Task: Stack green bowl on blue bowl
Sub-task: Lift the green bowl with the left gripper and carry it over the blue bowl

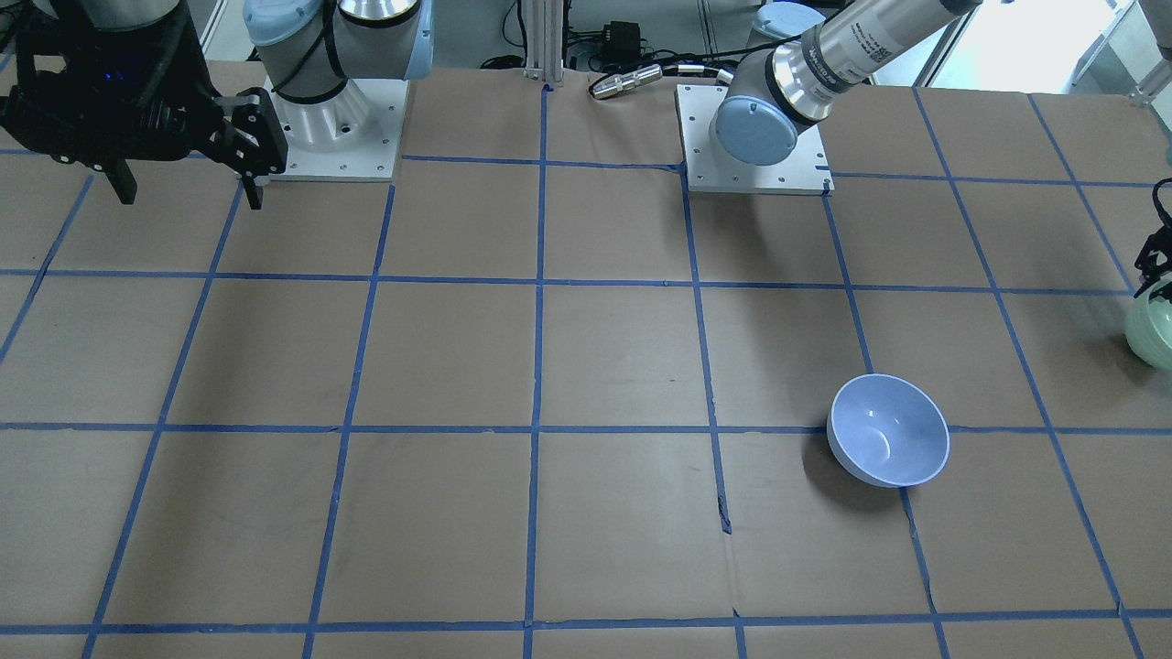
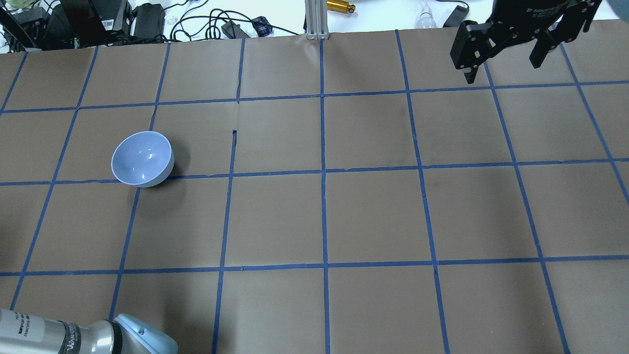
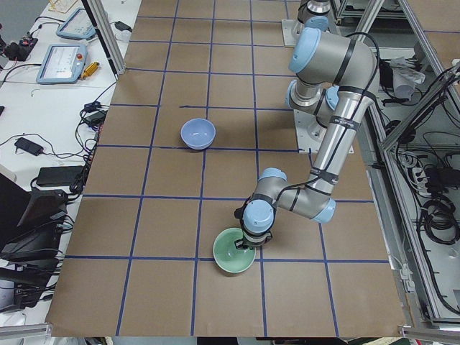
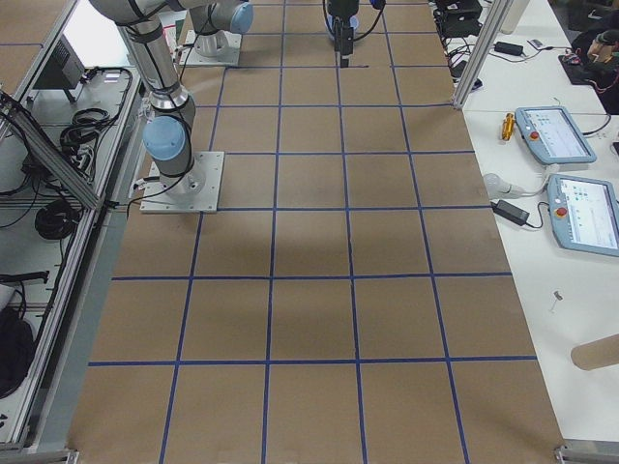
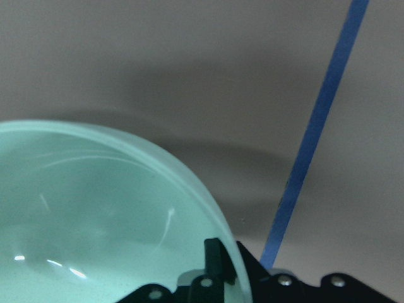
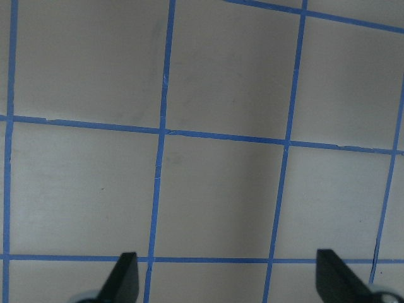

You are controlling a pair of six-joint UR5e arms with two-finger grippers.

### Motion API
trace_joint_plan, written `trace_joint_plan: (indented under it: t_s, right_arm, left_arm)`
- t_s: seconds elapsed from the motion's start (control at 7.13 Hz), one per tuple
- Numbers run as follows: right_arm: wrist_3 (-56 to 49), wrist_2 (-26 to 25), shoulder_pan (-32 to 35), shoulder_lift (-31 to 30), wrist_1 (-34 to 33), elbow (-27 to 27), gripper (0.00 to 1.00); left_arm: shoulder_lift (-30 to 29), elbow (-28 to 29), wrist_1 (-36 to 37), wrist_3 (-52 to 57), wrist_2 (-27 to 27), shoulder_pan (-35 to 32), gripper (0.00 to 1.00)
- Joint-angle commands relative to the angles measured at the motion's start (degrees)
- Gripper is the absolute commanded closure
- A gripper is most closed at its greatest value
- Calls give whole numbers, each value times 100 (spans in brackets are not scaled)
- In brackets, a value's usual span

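- Bench: brown paper with a blue tape grid; cables lie past the far edge.
- Right hand: I see it raised on the robot's right, fingers spread wide, released.
- Blue bowl: round, mouth up, on a tape line.
- Green bowl: round, mouth up, at the bench's left end, well apart from the blue bowl.
- Left hand: one finger is inside the green rim; it's clenched on the rim.

Left gripper low, jaws pinching green bowl rim, right gripper raised, jaws spread.
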Motion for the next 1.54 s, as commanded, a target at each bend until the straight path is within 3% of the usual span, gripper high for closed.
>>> trace_joint_plan:
  t_s: [0.0,0.7,1.12,1.4]
  right_arm:
    - [0,0,0,0,0,0,0]
    - [0,0,-8,0,0,0,0]
    - [0,0,0,0,0,0,0]
    - [0,0,-8,0,0,0,0]
  left_arm:
    - [181,8,-74,-83,256,-105,100]
    - [1050,78,-1040,-881,477,-929,100]
    - [1657,104,-1488,-1986,399,-2298,100]
    - [1833,52,-1569,-3484,180,-3335,100]
